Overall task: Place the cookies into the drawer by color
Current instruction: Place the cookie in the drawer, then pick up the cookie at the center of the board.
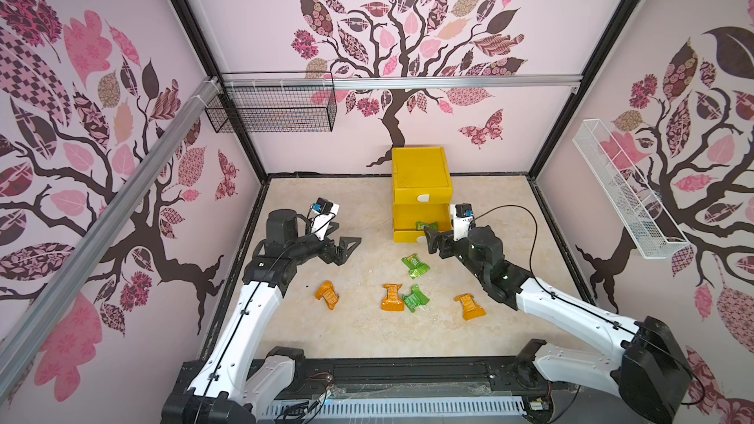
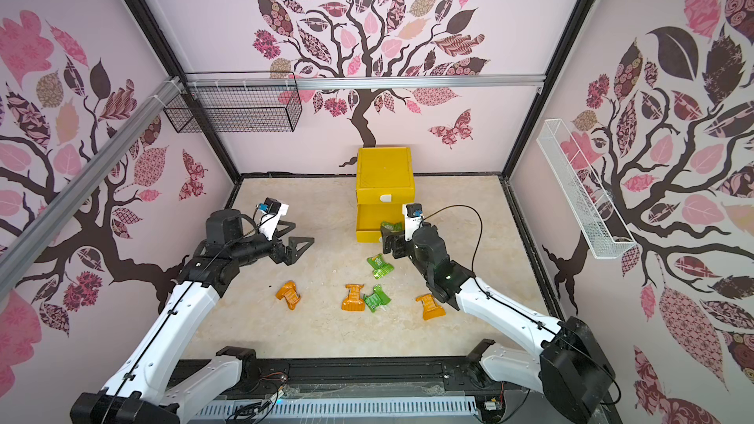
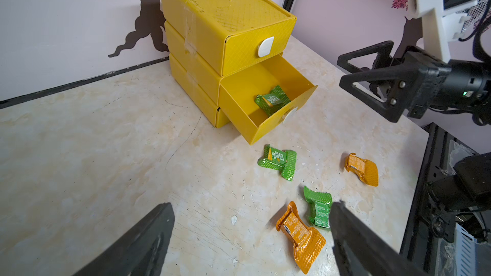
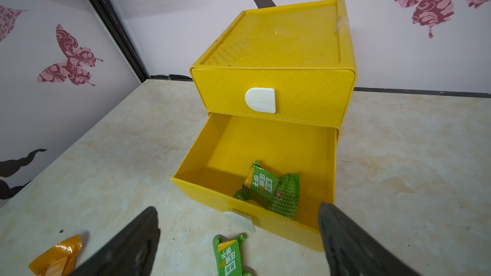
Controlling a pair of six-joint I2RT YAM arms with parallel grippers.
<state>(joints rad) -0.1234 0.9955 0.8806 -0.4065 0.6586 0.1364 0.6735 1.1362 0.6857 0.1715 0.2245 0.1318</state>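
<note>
Black right gripper (image 4: 237, 207) gapes wide, empty, before drawer (image 4: 305, 94).

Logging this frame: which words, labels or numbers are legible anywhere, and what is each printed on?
"压缩饼干": white characters on the green packet lying in the open middle drawer.
"压缩饼干": same wording on the second green packet, on the table before that drawer.
Orange packets: fine print, too blurred to read.
Yellow drawer cabinet: no text.
</note>
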